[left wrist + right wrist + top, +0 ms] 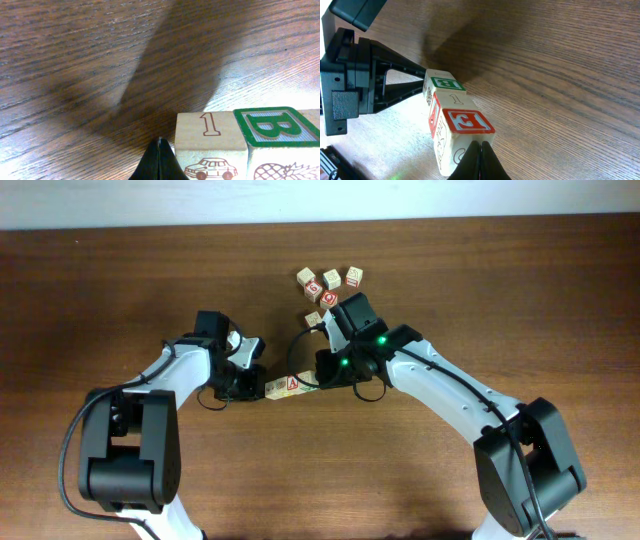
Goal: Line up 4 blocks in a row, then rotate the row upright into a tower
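Blocks (286,386) lie in a short row mid-desk (110,280), with the row's ends partly hidden under both arms. Left tool (160,159), pinched shut and empty, sits just beside the row's left end. Right tool (480,161), likewise closed on nothing, sits just beside its right end. Loose cubes (330,283) crowd behind the row; open room lies in front of it

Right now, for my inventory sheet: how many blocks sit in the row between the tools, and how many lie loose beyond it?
Row blocks: 4 in view
Loose blocks: 6
Total: 10 in view
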`<state>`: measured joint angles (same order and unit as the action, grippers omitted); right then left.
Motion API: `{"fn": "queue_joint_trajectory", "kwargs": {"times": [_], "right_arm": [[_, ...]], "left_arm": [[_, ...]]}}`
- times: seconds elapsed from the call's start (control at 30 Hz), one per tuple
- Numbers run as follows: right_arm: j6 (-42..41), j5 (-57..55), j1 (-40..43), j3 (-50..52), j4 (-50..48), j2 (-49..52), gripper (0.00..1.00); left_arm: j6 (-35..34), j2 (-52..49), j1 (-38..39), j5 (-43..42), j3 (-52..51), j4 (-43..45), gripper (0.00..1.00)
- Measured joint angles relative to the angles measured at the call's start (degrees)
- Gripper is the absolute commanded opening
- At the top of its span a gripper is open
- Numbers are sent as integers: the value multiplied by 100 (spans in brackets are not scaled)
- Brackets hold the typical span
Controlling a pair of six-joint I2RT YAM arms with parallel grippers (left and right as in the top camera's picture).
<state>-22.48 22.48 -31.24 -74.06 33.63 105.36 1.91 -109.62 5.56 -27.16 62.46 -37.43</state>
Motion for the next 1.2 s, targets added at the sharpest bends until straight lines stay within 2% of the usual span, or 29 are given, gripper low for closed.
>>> {"fn": "queue_joint_trajectory", "kwargs": {"times": [0.23,0.37,0.73,0.93,1.1,1.2], "right_arm": [[-7,-195,-153,-175,-57,-28,4],[-7,186,-634,-422,-286,-79,4],[-22,197,-625,-415,-461,-74,4],[-22,155,-629,-391,-584,-72,4],[-24,155,-629,-393,-584,-72,4],[-22,155,-629,-393,-605,-68,9]], "left_arm": [[-20,0,0,46,2,-9,0],[-15,0,190,-85,4,-20,0],[-15,0,203,-188,4,-20,0],[-240,0,240,-374,4,-15,0],[-369,0,-232,-457,4,63,0],[-369,0,-302,-505,4,85,0]]}}
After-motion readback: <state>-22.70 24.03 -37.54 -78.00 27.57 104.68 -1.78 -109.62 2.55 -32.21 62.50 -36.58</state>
